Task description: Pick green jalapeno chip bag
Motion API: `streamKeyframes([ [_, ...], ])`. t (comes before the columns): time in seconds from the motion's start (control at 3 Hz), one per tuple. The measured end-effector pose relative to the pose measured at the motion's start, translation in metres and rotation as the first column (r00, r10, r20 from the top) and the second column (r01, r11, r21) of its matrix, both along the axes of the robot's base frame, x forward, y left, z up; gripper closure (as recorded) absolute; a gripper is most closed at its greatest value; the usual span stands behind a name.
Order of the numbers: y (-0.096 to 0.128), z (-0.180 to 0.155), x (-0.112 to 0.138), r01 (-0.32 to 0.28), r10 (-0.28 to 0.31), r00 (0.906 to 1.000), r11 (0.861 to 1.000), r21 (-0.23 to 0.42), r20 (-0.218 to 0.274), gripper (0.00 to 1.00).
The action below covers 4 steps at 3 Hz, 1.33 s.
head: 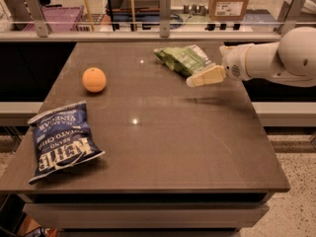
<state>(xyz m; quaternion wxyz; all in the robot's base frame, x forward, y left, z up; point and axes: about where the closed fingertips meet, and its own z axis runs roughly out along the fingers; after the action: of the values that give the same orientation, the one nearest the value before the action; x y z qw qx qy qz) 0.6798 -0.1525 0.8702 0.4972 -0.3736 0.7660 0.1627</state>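
The green jalapeno chip bag (183, 59) is a small crinkled light-green bag with white panels. It lies flat at the far right of the brown table (163, 132). My gripper (196, 80) comes in from the right on a white arm. Its cream finger hangs just in front of the bag's near right edge, above the table.
An orange (94, 79) sits at the far left of the table. A larger dark blue chip bag (60, 139) lies at the near left edge. A railing with metal posts (165, 10) runs behind the table, with boxes and shelves beyond it.
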Motion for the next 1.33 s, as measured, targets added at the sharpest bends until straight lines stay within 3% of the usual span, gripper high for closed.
streamKeyframes([
  [0.67, 0.022, -0.017, 0.028, -0.008, 0.008, 1.0000, 0.998, 0.062, 0.000, 0.00],
  [1.33, 0.045, -0.026, 0.040, 0.043, -0.045, 0.9989, 0.993, 0.108, 0.015, 0.00],
])
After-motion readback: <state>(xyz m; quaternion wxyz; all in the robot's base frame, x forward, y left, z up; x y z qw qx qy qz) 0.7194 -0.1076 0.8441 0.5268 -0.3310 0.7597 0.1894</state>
